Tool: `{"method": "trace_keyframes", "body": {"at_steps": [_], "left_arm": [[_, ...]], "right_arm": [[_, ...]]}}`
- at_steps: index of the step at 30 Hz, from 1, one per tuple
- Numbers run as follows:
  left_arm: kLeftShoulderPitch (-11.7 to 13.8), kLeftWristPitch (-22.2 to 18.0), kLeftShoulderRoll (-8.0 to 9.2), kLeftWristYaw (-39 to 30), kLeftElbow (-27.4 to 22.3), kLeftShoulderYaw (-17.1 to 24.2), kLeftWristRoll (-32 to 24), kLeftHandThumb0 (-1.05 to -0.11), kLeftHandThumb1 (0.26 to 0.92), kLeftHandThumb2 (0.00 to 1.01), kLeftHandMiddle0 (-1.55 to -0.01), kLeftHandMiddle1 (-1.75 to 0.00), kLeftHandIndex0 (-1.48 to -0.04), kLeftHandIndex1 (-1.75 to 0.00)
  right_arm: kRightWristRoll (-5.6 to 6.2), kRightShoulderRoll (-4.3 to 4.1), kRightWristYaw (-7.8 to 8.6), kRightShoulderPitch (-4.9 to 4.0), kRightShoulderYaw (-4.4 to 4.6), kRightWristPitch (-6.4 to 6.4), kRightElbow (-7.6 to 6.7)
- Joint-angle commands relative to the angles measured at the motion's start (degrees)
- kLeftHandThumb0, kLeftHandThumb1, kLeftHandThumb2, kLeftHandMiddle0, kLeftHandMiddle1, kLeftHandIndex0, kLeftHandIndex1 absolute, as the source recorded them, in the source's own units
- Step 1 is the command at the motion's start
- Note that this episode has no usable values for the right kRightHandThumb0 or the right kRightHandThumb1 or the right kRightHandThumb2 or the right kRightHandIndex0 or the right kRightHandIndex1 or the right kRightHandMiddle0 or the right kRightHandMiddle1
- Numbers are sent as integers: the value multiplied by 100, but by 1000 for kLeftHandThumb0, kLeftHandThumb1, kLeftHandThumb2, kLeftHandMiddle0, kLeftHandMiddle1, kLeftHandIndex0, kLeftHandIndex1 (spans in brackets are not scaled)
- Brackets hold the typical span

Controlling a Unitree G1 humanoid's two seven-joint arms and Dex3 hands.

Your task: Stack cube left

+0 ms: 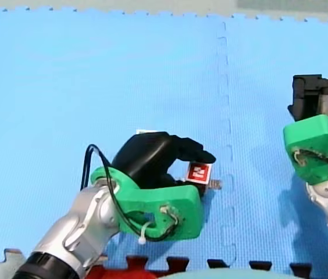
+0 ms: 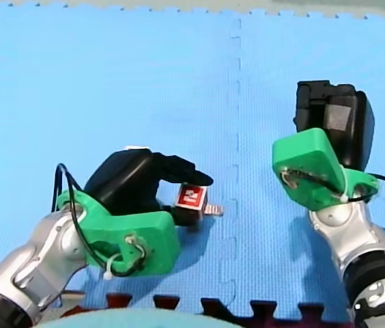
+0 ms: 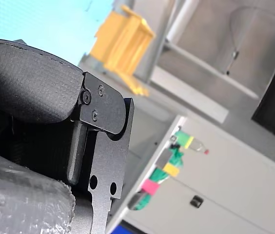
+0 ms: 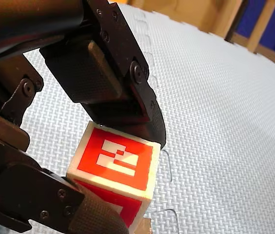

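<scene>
My left hand (image 1: 152, 157) sits low near the front edge of the blue foam mat (image 1: 94, 75), clenched around the red cube (image 1: 199, 172). The cube has a white patterned label on its upper face and is tilted, one corner pointing toward the mat's seam (image 1: 228, 116), which runs just to its right. In the second wrist view, one black finger (image 4: 103, 63) presses down on the cube's far top edge while another pad (image 4: 93, 214) braces it from the near side. I cannot tell whether the cube touches the mat. A small pale piece (image 1: 213, 185) pokes out beside its lower edge; I cannot make out what it is.

My right hand (image 2: 332, 123) is well apart, over the mat's right side, holding nothing; whether it is clenched or released I cannot tell.
</scene>
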Motion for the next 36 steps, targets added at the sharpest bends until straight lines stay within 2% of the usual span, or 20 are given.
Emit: {"method": "trace_keyframes", "body": {"at_steps": [1,5,9,14,27,36], "left_arm": [[-53,-150,-22,245,285,-9,48,-480,850,0,-880,-1746,-1244,-22],[-155,-446,-53,741,686,2,136,-474,848,0,-876,-1746,-1246,-22],[-325,-1029,-138,1571,1468,-49,281,-473,849,1,-875,-1746,-1247,-20],[-454,-1310,-169,1884,1874,-71,339,-476,852,2,-876,-1746,-1248,-19],[-602,-1463,-133,2164,2172,-171,484,-473,857,3,-874,-1746,-1237,-10],[-702,-1445,-108,2185,2268,-278,584,-474,861,3,-872,-1746,-1231,-6]], "right_arm": [[23,1,-9,11,-1,-4,-28],[3,22,-43,12,11,13,-31],[-22,41,-89,12,28,23,-25],[-31,46,-121,17,32,14,-25],[-67,30,-241,49,77,-80,-54],[-82,54,-274,38,107,-64,-96]]}}
